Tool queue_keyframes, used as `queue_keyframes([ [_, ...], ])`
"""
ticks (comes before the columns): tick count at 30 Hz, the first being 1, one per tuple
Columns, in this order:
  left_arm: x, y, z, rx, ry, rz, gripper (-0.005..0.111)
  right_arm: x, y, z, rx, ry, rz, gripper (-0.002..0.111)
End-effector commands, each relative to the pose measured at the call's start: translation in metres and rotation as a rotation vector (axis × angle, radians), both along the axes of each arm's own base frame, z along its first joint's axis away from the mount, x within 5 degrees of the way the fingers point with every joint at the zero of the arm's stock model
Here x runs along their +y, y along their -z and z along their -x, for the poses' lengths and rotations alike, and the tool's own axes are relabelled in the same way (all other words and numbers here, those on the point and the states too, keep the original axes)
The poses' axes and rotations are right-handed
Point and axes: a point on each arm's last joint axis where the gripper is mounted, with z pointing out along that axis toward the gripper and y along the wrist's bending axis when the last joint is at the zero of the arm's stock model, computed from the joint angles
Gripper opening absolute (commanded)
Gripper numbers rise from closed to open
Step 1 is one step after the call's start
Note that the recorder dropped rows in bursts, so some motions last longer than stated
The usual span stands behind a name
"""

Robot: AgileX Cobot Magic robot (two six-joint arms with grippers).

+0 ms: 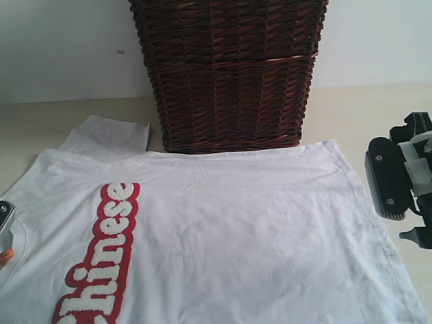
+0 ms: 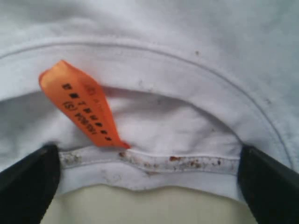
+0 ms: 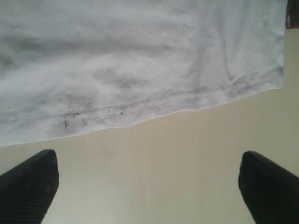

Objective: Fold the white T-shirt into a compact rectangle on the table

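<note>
The white T-shirt (image 1: 223,229) lies spread flat on the table (image 1: 378,115), with its red-outlined "Chinese" lettering (image 1: 101,256) near the lower left. My left gripper (image 2: 149,189) is open at the collar. Its dark fingers (image 2: 28,182) stand wide on either side of the stained back neckband (image 2: 177,163), beside the orange tag (image 2: 84,105), without pinching it. In the exterior view only a sliver of it shows at the left edge. My right gripper (image 3: 149,186) hangs open over bare table just off the shirt's speckled hem (image 3: 140,109), at the right in the exterior view (image 1: 395,182).
A dark brown wicker basket (image 1: 229,74) stands at the back centre, touching the shirt's far edge. One sleeve (image 1: 108,138) sticks out at the back left beside the basket. Bare tabletop shows to the right of the shirt and behind it.
</note>
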Motion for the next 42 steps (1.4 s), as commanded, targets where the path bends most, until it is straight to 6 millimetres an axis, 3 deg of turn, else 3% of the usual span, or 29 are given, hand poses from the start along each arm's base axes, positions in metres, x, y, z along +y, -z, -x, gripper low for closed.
queue_keyframes([
  [1,0.002,0.009,0.001,0.005,0.023,-0.01,0.105,0.002,0.007,-0.009,-0.04,-0.005,-0.009,0.105],
  [5,0.002,0.009,0.001,0.005,0.023,-0.01,0.105,0.003,0.021,-0.016,-0.02,0.123,-0.071,0.105],
  [12,0.002,0.009,0.001,0.005,0.023,-0.01,0.105,0.003,0.039,-0.027,0.055,0.127,-0.032,0.105],
  [21,0.002,0.009,0.001,0.005,0.023,-0.01,0.105,0.007,0.04,-0.038,0.386,0.131,0.021,0.105],
  [26,0.002,0.009,0.001,0.005,0.023,-0.01,0.105,0.011,0.038,-0.053,0.368,0.046,0.026,0.105],
  [33,0.002,0.009,0.001,0.005,0.023,-0.01,0.105,0.014,0.059,-0.072,0.433,0.046,0.038,0.105],
  [42,0.002,0.009,0.001,0.005,0.023,-0.01,0.105,0.011,0.063,-0.076,0.489,0.05,0.053,0.105],
])
